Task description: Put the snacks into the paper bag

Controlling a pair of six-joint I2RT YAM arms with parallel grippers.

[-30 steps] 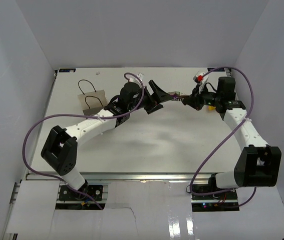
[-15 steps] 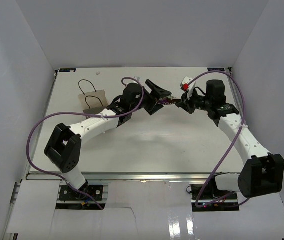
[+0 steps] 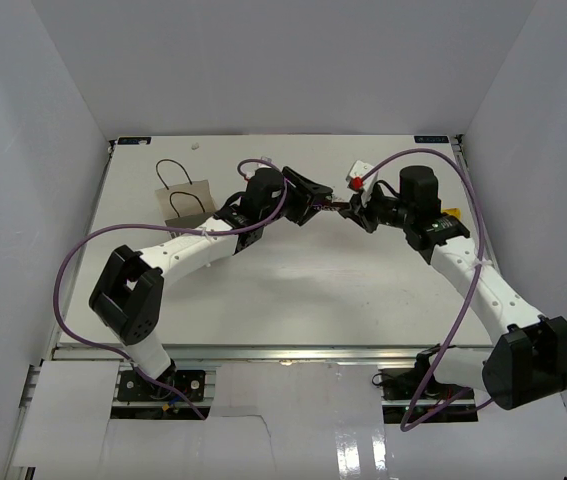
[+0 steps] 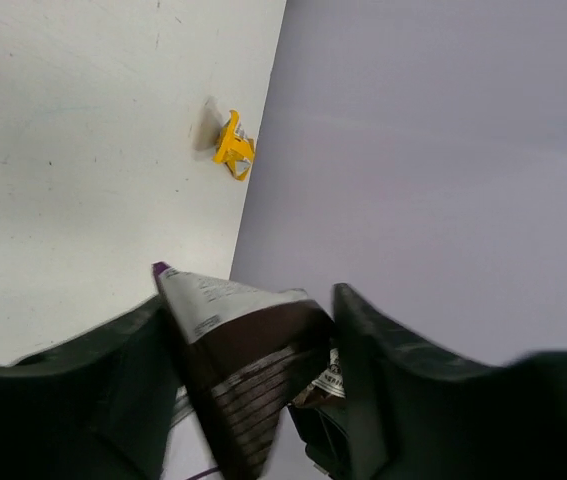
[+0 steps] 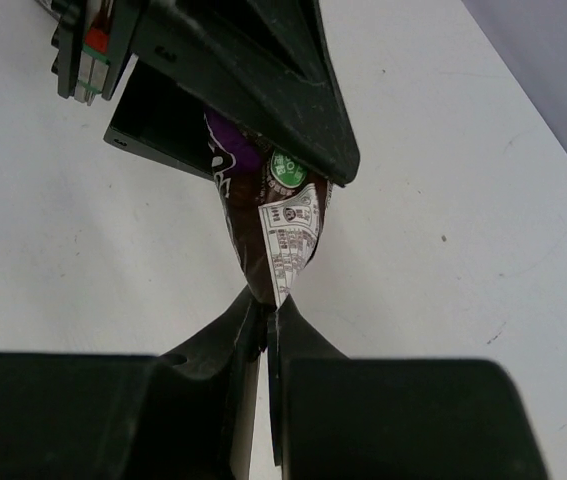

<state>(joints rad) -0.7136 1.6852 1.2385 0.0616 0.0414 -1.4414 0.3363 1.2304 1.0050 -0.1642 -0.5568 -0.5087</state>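
My right gripper [image 5: 268,310] is shut on the bottom edge of a purple-brown snack packet [image 5: 258,225] and holds it above the table's far middle [image 3: 337,205]. My left gripper [image 4: 251,296] is open, its two fingers on either side of the packet's other end [image 4: 243,350]; I cannot tell if they touch it. In the top view the left gripper [image 3: 313,194] meets the right gripper [image 3: 351,208] tip to tip. A yellow snack packet [image 4: 233,147] lies on the table at the far right [image 3: 453,212]. The paper bag [image 3: 185,198] stands at the far left with its black handles up.
White walls close in the table [image 3: 293,290] on the left, far and right sides. The yellow packet lies close to the right wall. Purple cables loop from both arms.
My right arm has moved left with the purple-brown packet, bringing it between the left gripper's open fingers. The left gripper has shifted slightly to the left.
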